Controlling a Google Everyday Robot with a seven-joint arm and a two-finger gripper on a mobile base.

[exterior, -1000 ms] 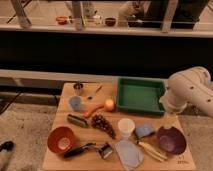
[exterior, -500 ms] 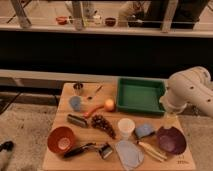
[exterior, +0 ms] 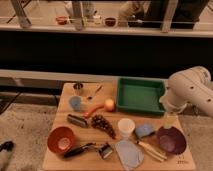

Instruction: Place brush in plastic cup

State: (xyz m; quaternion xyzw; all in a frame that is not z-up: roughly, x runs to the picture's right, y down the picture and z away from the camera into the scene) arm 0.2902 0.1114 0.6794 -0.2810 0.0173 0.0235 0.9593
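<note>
In front of a dark counter and railing, a wooden board (exterior: pixel 60 162) lies crowded with kitchen things. The brush (exterior: pixel 89 148) lies flat along the near edge, its black handle pointing left toward the red bowl (exterior: pixel 62 140) and its pale head to the right, just beside a grey plate (exterior: pixel 129 154).

A white cup (exterior: pixel 126 127) stands mid-board, to the right of the brush and a little farther back. A blue cup (exterior: pixel 75 102) stands far left. Which of them is the plastic one I cannot tell.

The gripper (exterior: pixel 169 118) hangs under the white arm (exterior: pixel 192 92) at the right, between the green tray (exterior: pixel 140 95) and the purple bowl (exterior: pixel 171 141), well apart from the brush. Whether it is released or clenched cannot be told.

The brush is probably light and stiff, heavier at the head. The slim handle is best pinched across its middle; it may roll or pivot.
</note>
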